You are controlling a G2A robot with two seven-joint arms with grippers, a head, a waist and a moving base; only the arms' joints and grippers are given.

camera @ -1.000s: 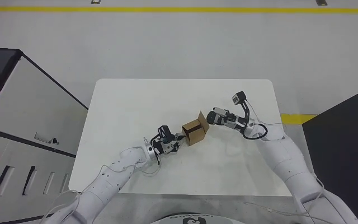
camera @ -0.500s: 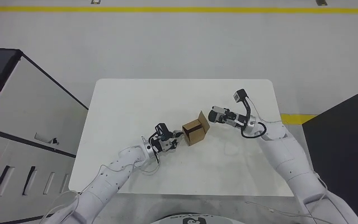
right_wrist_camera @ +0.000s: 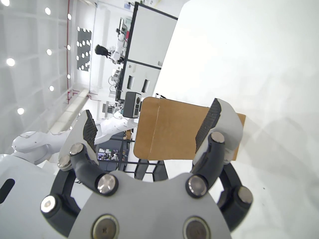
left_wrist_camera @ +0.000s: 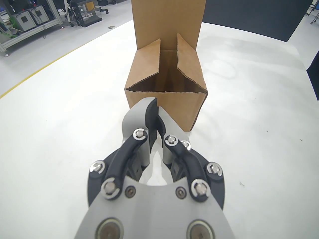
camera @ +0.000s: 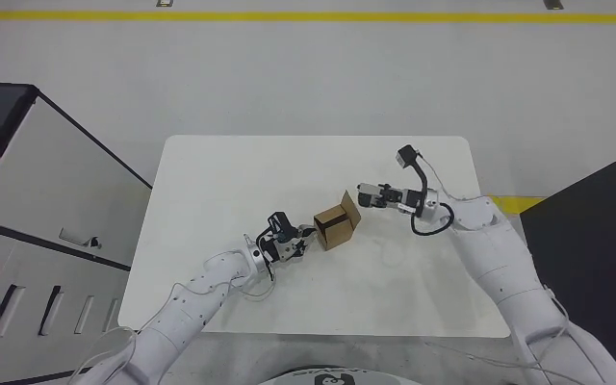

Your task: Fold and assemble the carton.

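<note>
Carton point(camera: 337, 224) stands open at the middle of the table point(camera: 221, 183). Left gripper point(left_wrist_camera: 154, 108), jaws together, sits just at its wall; right gripper point(right_wrist_camera: 152, 110) holds its jaws apart beside the raised flap point(right_wrist_camera: 174, 130).

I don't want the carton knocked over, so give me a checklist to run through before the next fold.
1. Carton standing upright on the table: ok.
2. Both side flaps tipped inward: ok.
3. Tall back flap folded down: not ok, it stands upright.
4. Right claw open, behind that flap and apart from it, placed to push: ok.
5. Left claw shut, low in front of the carton: ok as a brace. Whether it touches the carton: cannot tell.
</note>
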